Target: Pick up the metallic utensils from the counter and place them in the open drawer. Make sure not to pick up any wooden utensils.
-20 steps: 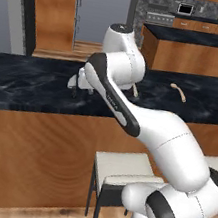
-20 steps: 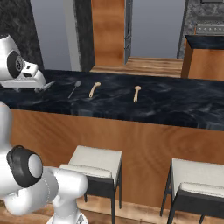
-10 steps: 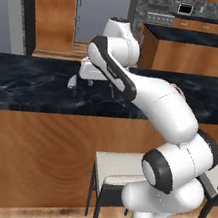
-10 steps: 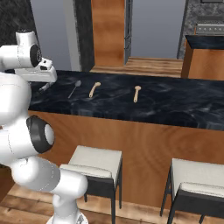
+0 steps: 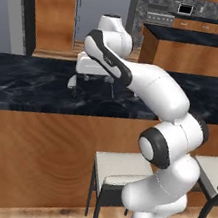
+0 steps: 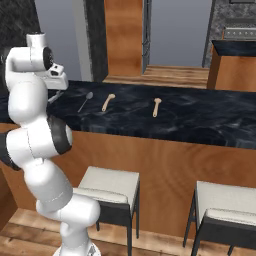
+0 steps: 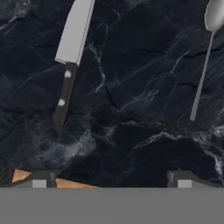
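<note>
From the left base view you see the gripper [image 5: 93,87] hanging wide open over the counter [image 5: 28,89]; from the right, the spoon [image 6: 85,101] lies just beside it; your hand view puts the knife [image 7: 72,54] left of the spoon, both untouched.

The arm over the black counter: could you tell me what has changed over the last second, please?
The arm has swung its elbow up and over toward the left of the left base view, folding more upright, while the gripper has risen a little higher over the counter, open and empty. The knife, metal spoon and two wooden utensils lie where they were.
</note>
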### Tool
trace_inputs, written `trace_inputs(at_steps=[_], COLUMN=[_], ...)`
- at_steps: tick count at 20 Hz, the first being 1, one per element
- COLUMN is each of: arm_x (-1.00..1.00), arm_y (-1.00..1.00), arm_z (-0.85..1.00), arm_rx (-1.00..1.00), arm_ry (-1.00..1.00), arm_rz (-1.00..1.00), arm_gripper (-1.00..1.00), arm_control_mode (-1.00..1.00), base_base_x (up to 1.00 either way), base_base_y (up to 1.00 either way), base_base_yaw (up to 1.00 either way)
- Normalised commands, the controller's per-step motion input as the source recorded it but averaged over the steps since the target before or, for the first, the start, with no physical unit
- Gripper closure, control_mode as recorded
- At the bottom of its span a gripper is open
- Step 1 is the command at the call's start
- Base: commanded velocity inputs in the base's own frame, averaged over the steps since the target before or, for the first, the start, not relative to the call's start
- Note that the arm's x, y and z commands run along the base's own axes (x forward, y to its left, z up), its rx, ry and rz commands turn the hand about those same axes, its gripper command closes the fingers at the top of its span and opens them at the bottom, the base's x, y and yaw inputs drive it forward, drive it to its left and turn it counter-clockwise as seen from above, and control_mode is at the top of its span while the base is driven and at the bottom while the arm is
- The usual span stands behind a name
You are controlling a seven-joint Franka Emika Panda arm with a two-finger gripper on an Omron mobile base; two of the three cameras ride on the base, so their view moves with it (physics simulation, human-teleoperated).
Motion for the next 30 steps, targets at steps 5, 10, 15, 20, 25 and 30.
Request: trace_inputs(at_steps=[5,10,15,20,25,30], arm_x=[0.42,0.35,0.34,0.08,-0.16,0.00], arm_y=[0.29,0.27,0.26,0.10,0.11,0.16], arm_z=[-0.26,-0.23,-0.18,-0.14,-0.28,-0.26], arm_rx=[0.00,0.01,0.04,0.05,0.00,0.00], arm_ry=[0.00,0.00,0.00,0.00,0.00,0.00], arm_rz=[0.00,0.00,0.00,0.00,0.00,0.00], arm_gripper=[-1.00,-1.00,-1.00,-1.00,-1.00,-1.00], arm_control_mode=[-1.00,-1.00,-1.00,-1.00,-1.00,-1.00], base_base_x=[0.00,0.00,0.00,0.00,0.00,0.00], base_base_y=[0.00,0.00,0.00,0.00,0.00,0.00], base_base_yaw=[0.00,0.00,0.00,0.00,0.00,0.00])
